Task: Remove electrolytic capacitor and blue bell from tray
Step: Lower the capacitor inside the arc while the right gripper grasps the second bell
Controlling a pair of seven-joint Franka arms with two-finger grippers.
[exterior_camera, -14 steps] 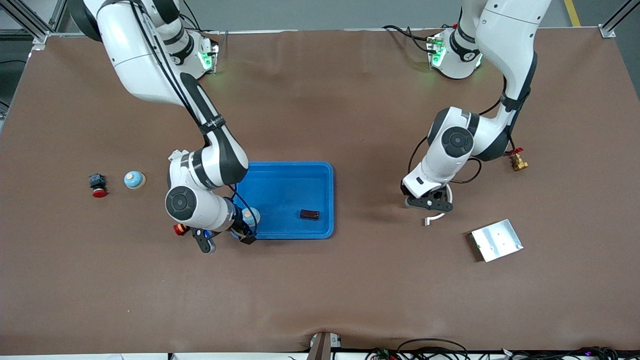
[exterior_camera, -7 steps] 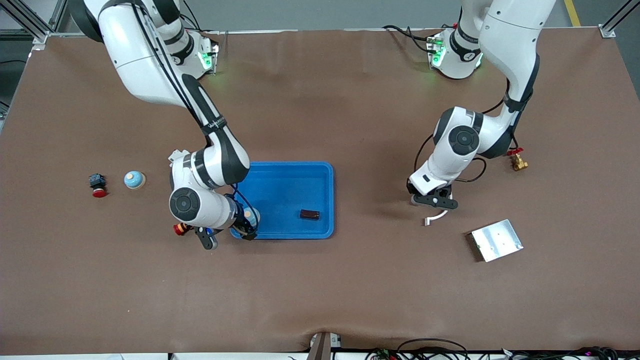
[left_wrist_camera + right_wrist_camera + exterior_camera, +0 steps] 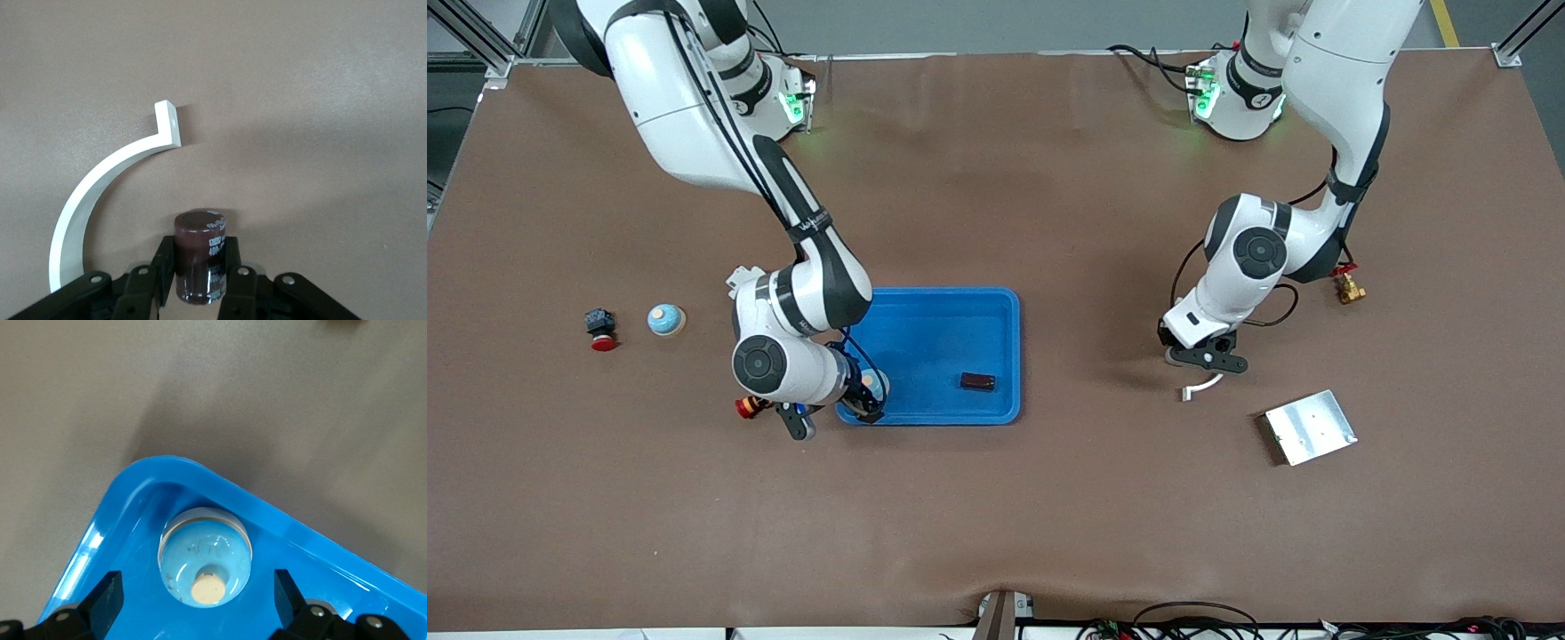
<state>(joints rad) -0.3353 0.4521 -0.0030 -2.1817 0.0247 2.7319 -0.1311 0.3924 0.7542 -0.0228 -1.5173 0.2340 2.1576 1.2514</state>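
Brown-covered table (image 3: pixel 996 516); grey floor (image 3: pixel 996 22)

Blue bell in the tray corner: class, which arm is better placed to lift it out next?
Right. Its open hand hangs over the blue bell in the tray, while the left hand is shut on the capacitor, over bare table.

1. The electrolytic capacitor (image 3: pixel 199 257), a dark maroon cylinder with pale print, is pinched upright between black fingertips (image 3: pixel 163 267) over bare table.
2. The blue bell (image 3: pixel 205 556), a glossy dome with a cream knob, sits in a rounded corner of the tray (image 3: pixel 996 307).
3. The tray is bright blue, shallow, mid-table.
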